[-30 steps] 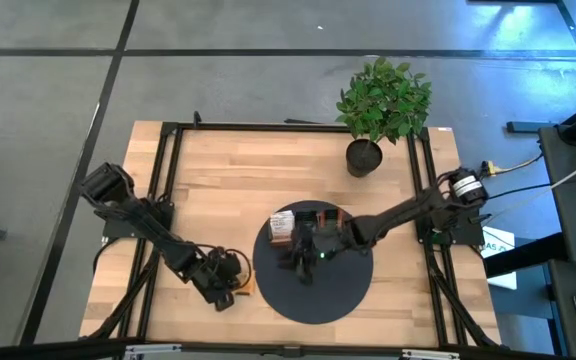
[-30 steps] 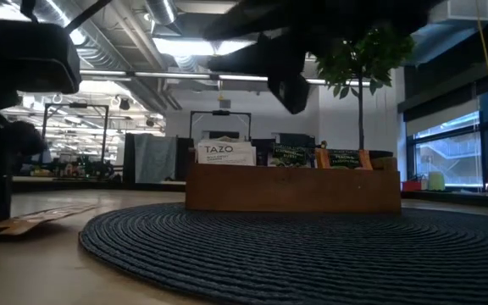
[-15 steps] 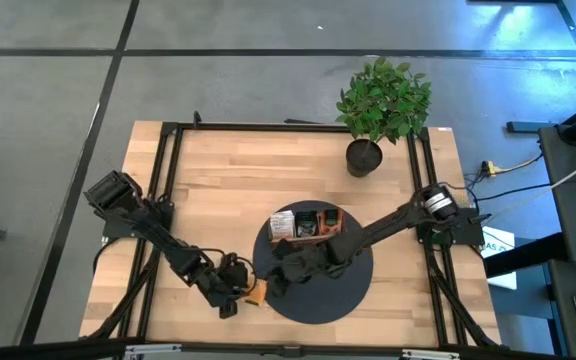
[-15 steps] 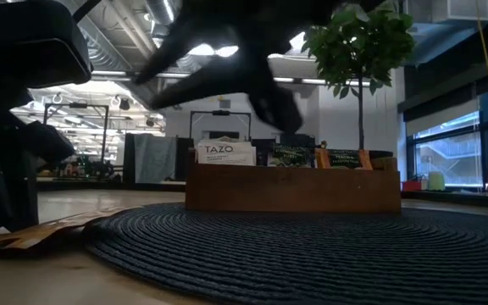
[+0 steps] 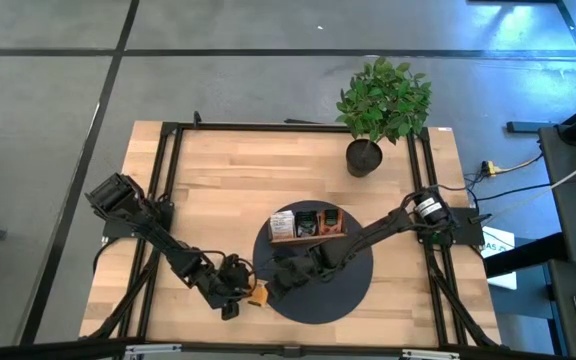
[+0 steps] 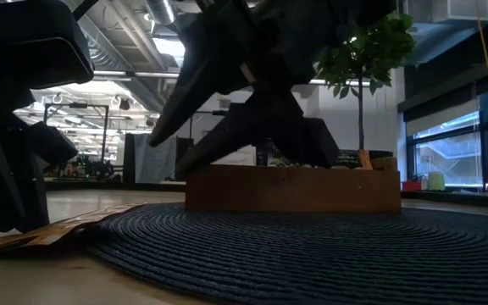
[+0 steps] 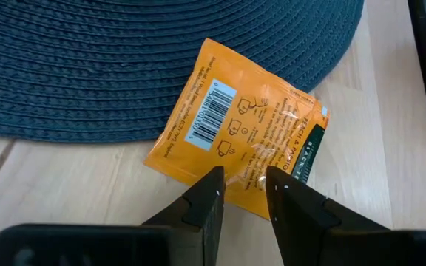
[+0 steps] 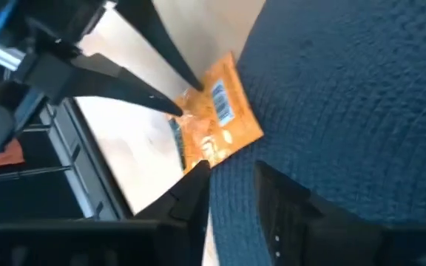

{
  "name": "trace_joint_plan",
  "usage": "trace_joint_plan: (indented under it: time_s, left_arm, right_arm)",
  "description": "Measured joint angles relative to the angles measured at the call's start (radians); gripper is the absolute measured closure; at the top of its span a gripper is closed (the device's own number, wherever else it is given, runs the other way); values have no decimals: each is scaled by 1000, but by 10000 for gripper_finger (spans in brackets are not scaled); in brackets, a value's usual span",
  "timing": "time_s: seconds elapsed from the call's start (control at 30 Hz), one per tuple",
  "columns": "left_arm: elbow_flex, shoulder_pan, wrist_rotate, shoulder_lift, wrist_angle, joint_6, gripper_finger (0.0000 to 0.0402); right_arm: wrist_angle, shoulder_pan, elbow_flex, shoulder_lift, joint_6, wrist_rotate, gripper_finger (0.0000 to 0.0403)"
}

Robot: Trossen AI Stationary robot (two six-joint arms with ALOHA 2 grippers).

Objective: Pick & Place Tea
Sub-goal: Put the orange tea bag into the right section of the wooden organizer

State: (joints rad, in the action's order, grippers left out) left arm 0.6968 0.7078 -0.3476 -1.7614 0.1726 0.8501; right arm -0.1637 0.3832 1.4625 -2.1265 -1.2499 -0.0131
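Right tool (image 5: 271, 288) swung from tray to mat edge, fingers parted. Left tool (image 7: 244, 188) straddling edge of orange sachet (image 7: 235, 133), lying flat, askew.

Both arms reach low toward the table's front centre. The left arm stretches from its base at the left edge, elbow bent, and its left gripper (image 5: 243, 297) sits close to the surface, jaws narrowly parted with the tips straddling the edge of a sachet (image 7: 235, 137). The right arm extends from the right edge, wrist angled down, and the right gripper (image 5: 276, 283) hangs just beside the left one, jaws apart and holding nothing.
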Motion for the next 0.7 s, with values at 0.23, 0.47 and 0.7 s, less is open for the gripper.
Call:
trace_joint_plan:
  time_s: [0.23,0.47,0.7]
  left_arm:
    - [-2,-1,-33,-2,28,1,302]
    - [-3,-11,-52,-3,35,5,302]
    - [-3,-22,-62,-3,40,38,300]
  right_arm:
    - [4,-3,0,0,-37,13,215]
    - [5,0,0,-2,-111,8,189]
    - [60,0,-1,-49,-155,7,203]
